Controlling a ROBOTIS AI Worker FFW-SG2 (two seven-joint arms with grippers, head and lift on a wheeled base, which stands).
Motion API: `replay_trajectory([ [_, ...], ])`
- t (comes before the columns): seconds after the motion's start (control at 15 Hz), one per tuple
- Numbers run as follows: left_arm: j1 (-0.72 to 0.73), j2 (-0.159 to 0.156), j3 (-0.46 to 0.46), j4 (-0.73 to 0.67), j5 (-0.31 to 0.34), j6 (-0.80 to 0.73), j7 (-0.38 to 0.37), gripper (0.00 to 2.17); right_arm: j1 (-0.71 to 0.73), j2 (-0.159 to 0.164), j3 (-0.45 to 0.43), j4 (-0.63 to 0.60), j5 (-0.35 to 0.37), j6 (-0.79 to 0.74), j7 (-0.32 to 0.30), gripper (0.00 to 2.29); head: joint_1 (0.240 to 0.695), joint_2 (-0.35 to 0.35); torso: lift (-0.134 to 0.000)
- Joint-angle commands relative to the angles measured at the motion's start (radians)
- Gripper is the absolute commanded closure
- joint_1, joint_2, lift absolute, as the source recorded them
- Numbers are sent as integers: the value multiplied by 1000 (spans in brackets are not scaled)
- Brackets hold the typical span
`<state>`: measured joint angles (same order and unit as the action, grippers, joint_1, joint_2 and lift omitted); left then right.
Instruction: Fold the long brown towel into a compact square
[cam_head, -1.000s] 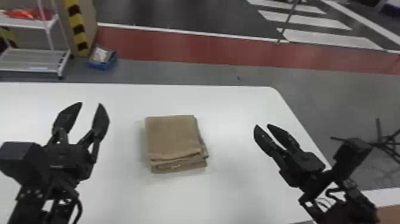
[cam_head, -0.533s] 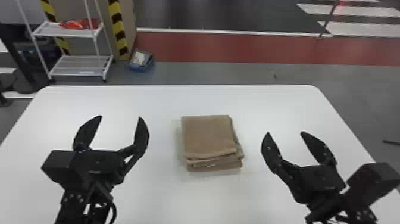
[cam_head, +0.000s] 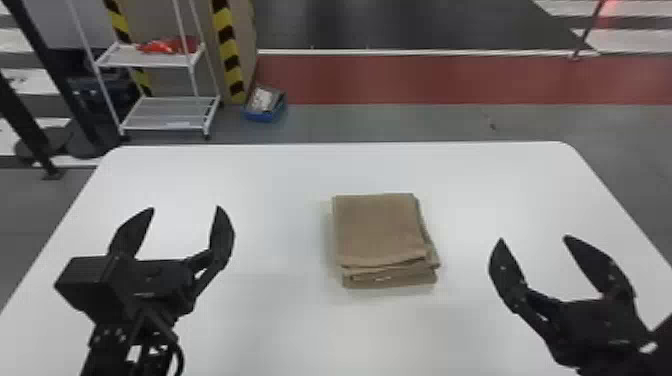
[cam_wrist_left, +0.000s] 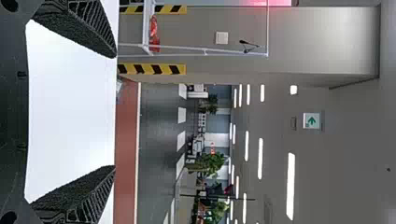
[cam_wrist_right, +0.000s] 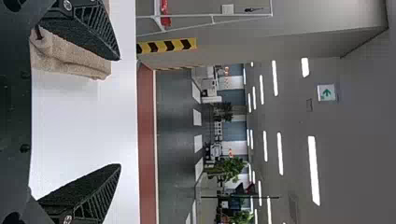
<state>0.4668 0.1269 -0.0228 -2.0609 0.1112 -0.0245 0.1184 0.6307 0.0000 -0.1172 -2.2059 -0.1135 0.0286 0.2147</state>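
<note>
On the white, round-cornered table (cam_head: 280, 325), near its middle, lies the brown cloth towel (cam_head: 380, 227), folded into a thick, roughly square stack. Top panel reads flat. Layers are staggered along the side facing the robot, and lower ones peek out past the top panel on the robot's right.

Black two-fingered left end effector (cam_head: 185, 208): at the towel's left, spread wide, nothing held, apart from the cloth. Black two-fingered right end effector (cam_head: 533, 239): on the other side, likewise spread and empty, somewhat nearer the stack but not touching in the head view.

Interpretation: the central position probably suits work by both arms, keeping the cloth within reach of either and away from the table edges. The stack seems to hold its shape by its own weight and creases, so no grip is needed. Spread fingers well to each side likely serve as clearance; neither should snag a layer there.

Progress estimate: folding looks essentially complete; remaining work, if any, would be squaring the staggered edges. That would call for a light press or nudge from the side. Risk: a hard push could slide the upper layers or open the last fold, the fabric being soft and probably springy at its creases.
</note>
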Motion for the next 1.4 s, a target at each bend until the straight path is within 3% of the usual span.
replay_trajectory([
  [0.0, 10, -1, 9, -8, 8, 12, -5, 26, 1, 1, -22, 0, -14, -2, 14, 66, 695, 10, -123],
  [0.47, 32, -9, 34, -51, 39, 113, -23, 26, 4, 1, -16, -8, -17, 20, 38, 70, 695, 16, -123],
  [1.33, 30, -16, 43, -47, 48, 101, -23, 26, -3, 1, 5, 5, -17, 20, 45, 70, 695, 43, -123],
])
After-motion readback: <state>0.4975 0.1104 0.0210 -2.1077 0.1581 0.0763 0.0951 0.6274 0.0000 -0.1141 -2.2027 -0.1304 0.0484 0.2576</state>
